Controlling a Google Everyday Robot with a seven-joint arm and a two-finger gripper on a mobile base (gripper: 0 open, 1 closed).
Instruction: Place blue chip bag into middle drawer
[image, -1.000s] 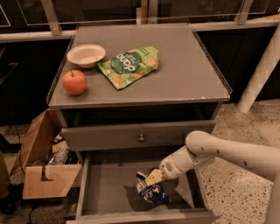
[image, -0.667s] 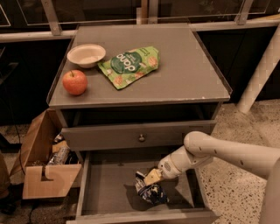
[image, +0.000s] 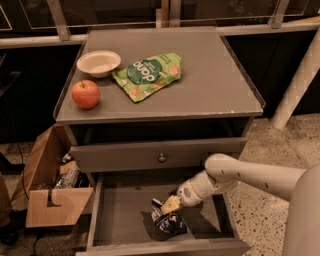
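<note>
The gripper (image: 170, 204) hangs low inside the middle drawer (image: 120, 210), against the upper edge of the blue chip bag (image: 172, 224). Whether it clamps the bag or sits loose, I cannot tell. The bag rests on the drawer floor. It is probably light, soft, crinkly foil that slips easily, so pinching a sealed edge should hold best.

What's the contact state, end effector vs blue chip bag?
Touching. The camera view shows the end effector meeting the blue chip bag at its top inside the middle drawer, no gap.
</note>
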